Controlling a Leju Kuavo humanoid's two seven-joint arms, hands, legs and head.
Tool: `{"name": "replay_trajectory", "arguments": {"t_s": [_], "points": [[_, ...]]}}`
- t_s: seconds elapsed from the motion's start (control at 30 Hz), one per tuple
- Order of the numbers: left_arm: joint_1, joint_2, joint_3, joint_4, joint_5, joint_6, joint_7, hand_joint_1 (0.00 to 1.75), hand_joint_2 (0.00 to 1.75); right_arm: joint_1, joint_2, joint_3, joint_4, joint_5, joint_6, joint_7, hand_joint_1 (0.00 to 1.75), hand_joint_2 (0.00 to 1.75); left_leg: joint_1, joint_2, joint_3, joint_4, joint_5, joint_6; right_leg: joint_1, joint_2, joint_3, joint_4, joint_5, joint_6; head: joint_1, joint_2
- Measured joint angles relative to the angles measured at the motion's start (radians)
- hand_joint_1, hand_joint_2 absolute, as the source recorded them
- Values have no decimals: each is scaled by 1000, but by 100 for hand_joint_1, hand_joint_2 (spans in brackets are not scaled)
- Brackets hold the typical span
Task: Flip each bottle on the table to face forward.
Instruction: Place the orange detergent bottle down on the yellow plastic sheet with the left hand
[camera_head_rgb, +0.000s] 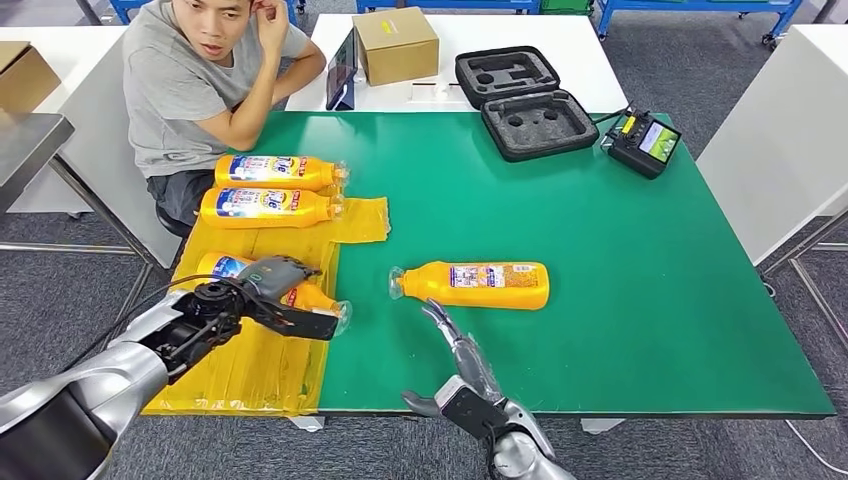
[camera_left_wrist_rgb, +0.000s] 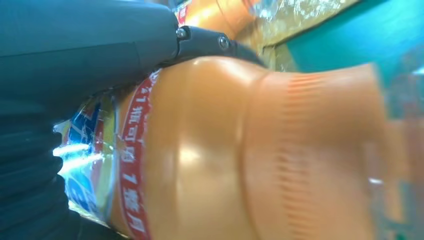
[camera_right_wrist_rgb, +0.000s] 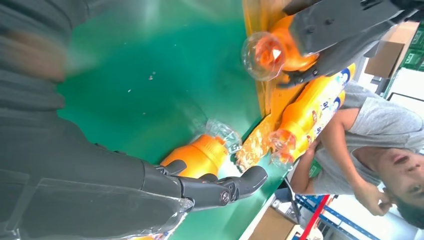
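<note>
head high looking down, wrists close

Head view: bright, even overhead light; sharp across the frame; soft, short shadows under the orange bottle (camera_head_rgb: 485, 285) on the green bench (camera_head_rgb: 620, 270); mild sheen on the yellow plastic sheet (camera_head_rgb: 250, 365); slight bowing of straight lines toward the edges.

Left wrist view: very close range, the held bottle (camera_left_wrist_rgb: 210, 165) soft and out of focus; white glare spots on its shoulder and label; cap end smeared by blur.

Right wrist view: bright; right hand (camera_right_wrist_rgb: 125, 185) near the lens blurred; background washed out by light; clear caps glinting.
</note>
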Motion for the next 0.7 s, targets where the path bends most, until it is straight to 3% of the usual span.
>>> {"name": "replay_trajectory", "arguments": {"t_s": [0.47, 0.7], "points": [[11, -24, 18, 13, -19, 24, 11, 0, 175, -10, 2, 10, 8, 0, 2, 0, 0, 175, 0, -4, 1, 0, 3, 0, 0, -4, 3, 0, 1, 1, 0, 0], [27, -45, 25, 14, -57, 101, 32, 0, 175, -19, 8, 15, 15, 1, 2, 0, 0, 175, 0, -6, 2, 0, 3, 1, 0, -6, 3, 0, 1, 1, 0, 0]]}}
